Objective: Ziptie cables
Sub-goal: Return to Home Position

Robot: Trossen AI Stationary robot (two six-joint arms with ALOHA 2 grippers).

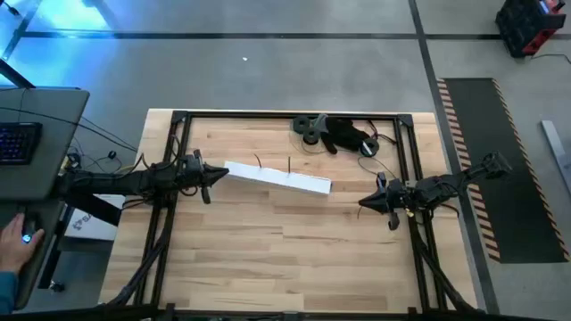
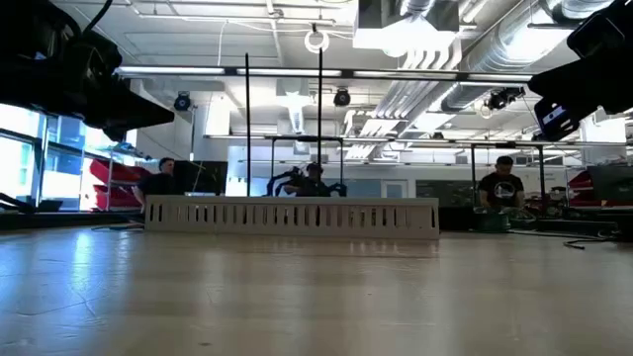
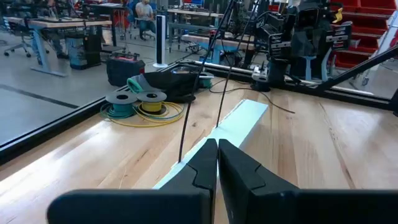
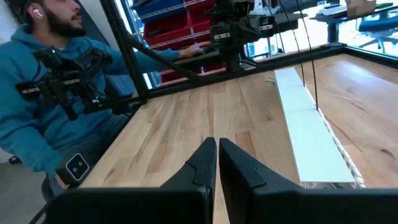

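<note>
The left hand is hovering above the table at one end of the white cable duct. Its two fingers are pressing together along their length and are gripping nothing. The right hand is hovering near the duct's opposite end, clear of it. Its fingers are likewise meeting and are carrying nothing.

The duct is lying at the table centre, slanting slightly across it, with its lid on. The cables are lying on the spools beyond the duct. Two thin dark zip ties are projecting upward out of it, spaced apart along its length.

Beyond the duct, a pair of black and grey work gloves is lying at the far edge of the table. Green and yellow wire spools are lying just beside it. A person in a teal hoodie is sitting off the table on the left arm's side.
</note>
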